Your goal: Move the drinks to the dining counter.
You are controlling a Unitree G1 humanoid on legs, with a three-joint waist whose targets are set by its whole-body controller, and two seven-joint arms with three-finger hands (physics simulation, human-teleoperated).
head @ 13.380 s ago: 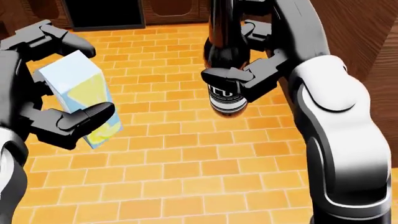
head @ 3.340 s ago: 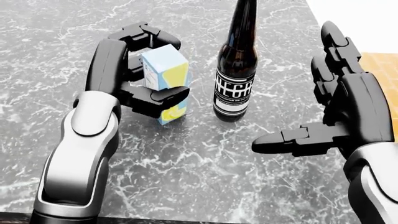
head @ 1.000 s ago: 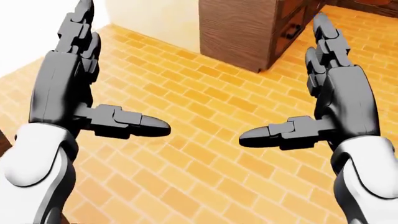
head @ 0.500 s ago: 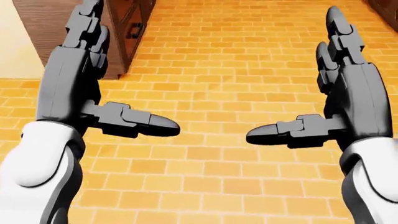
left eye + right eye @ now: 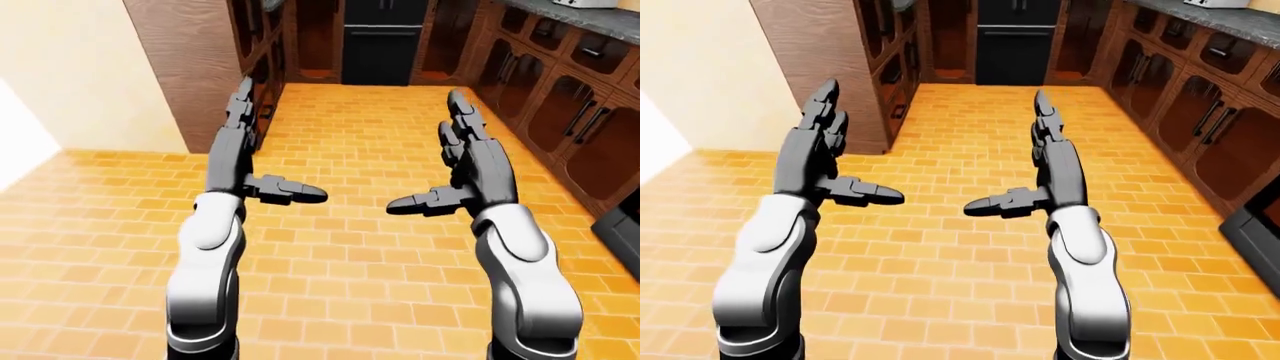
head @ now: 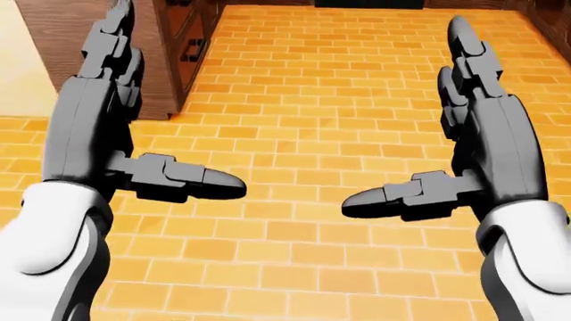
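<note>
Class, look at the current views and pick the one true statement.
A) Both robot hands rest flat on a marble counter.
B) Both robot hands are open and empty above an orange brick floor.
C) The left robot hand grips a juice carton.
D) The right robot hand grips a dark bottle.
B: the left robot hand and right robot hand show spread fingers with nothing between them, above the orange brick floor.

My left robot hand (image 6: 116, 134) and right robot hand (image 6: 464, 144) are matte dark grey, blocky, with segmented fingers (image 6: 468, 57) and rounded thumb tips. My forearms (image 5: 205, 247) are smooth, glossy white-to-silver shells, darker at the base.
</note>
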